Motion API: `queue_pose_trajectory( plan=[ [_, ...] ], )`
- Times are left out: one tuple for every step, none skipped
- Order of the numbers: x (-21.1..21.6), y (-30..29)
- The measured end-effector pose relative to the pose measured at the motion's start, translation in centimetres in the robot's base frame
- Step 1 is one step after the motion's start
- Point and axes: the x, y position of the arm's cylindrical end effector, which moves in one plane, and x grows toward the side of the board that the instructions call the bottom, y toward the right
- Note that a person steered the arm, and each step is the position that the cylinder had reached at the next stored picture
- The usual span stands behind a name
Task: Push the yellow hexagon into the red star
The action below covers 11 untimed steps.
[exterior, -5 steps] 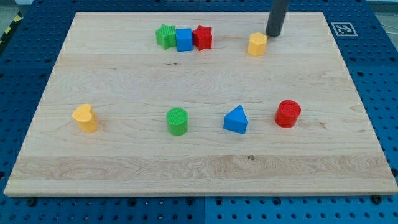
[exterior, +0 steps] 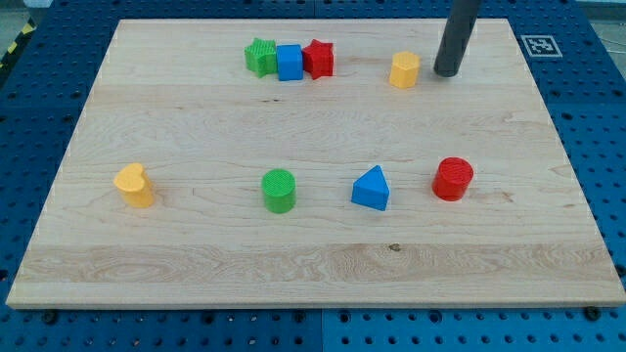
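My tip (exterior: 447,73), a bare rod tool with nothing to pinch, stands just right of the yellow hexagon (exterior: 404,70), apart.

on the wooden board (exterior: 196,127) sit a green star (exterior: 259,56) touching a blue cube (exterior: 290,62) at 12 o'clock, a yellow heart (exterior: 134,185) at 9, then a green cylinder (exterior: 279,190), blue triangle (exterior: 371,188) and red cylinder (exterior: 453,179).

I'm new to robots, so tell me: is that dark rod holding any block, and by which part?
Nothing is held. My tip stands just right of the yellow hexagon, apart from it.
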Motion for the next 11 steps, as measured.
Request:
queue_pose_trajectory(
  plan=[
    [1.0,-2.4],
    [1.0,-4.5],
    [1.0,-6.2],
    [1.0,-7.3],
    [1.0,-7.5],
    [1.0,-7.5],
    [1.0,-6.7],
    [0.3,-6.7],
    [-0.4,-6.7],
    [-0.8,-6.7],
    [-1.1,-6.7]
  ],
)
